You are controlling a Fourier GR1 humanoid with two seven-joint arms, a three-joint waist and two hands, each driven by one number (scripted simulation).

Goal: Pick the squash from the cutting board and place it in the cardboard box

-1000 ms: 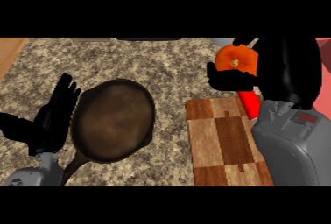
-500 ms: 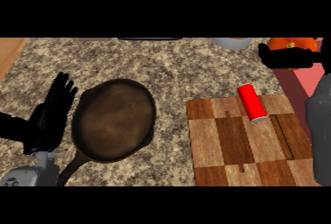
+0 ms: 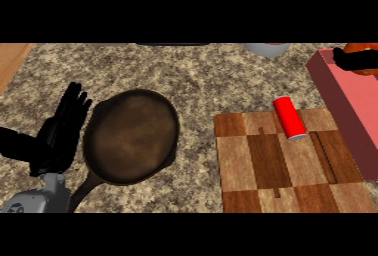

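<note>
Orange round squash [image 3: 363, 48], clasped by the right robot hand [image 3: 351, 60], has left the wooden cutting board [image 3: 269, 165] and reached the pink cardboard box [image 3: 345, 97]; release remains.

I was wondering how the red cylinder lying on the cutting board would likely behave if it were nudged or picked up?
The red cylinder lies on its side on the cutting board, so a sideways nudge would probably roll it. Its smooth, straight-sided look suggests it is rigid and may be slippery.
</note>
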